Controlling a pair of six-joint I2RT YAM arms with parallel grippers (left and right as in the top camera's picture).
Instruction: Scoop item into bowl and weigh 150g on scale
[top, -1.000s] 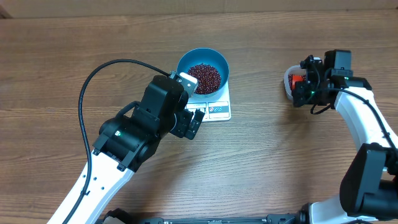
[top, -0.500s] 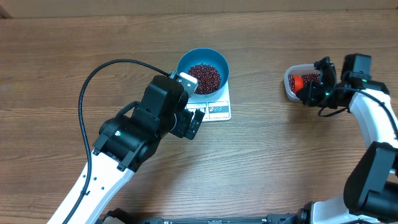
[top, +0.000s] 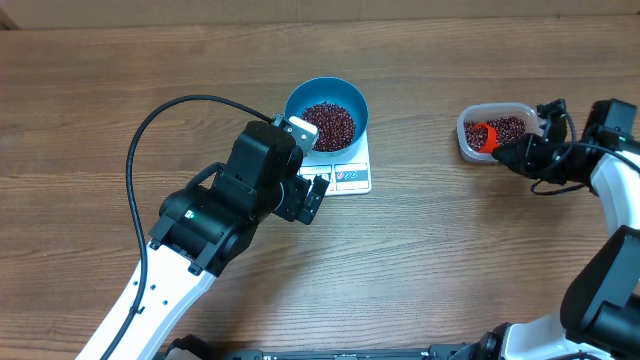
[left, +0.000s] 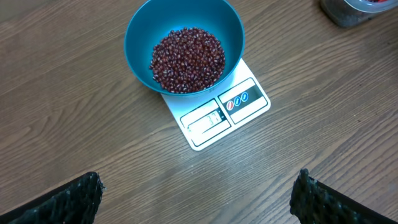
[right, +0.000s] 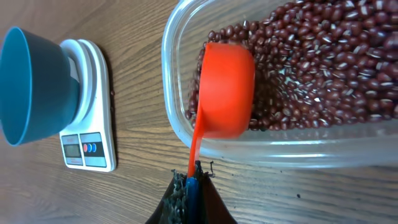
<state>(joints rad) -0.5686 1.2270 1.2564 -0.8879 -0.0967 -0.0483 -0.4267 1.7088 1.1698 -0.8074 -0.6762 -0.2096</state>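
Left to right across the table: the left gripper hangs with its jaws spread wide and nothing between them, at 7 o'clock of the scale and clear of it. The bowl sits on the scale's far end, with the display left uncovered at the near end. A mound of beans covers the bowl's floor; we cannot read the display.

Well apart at 3 o'clock of the bowl lies the tub, holding the main stock of beans. The scoop has its orange cup inside the tub, at the end nearest the bowl, resting on or just over the beans. We see only the cup's outside, so whether it is loaded is hidden. The right gripper is pinched shut on the tip of the scoop's thin handle, at 6 o'clock of the cup in the wrist view.

We judge the beans hard, light and loose: they will roll and spill at any tilt, so the cup must travel level. The scoop looks stiff and light, and the handle's end is the right place to hold it. The smooth bowl could slide on the scale if nudged.
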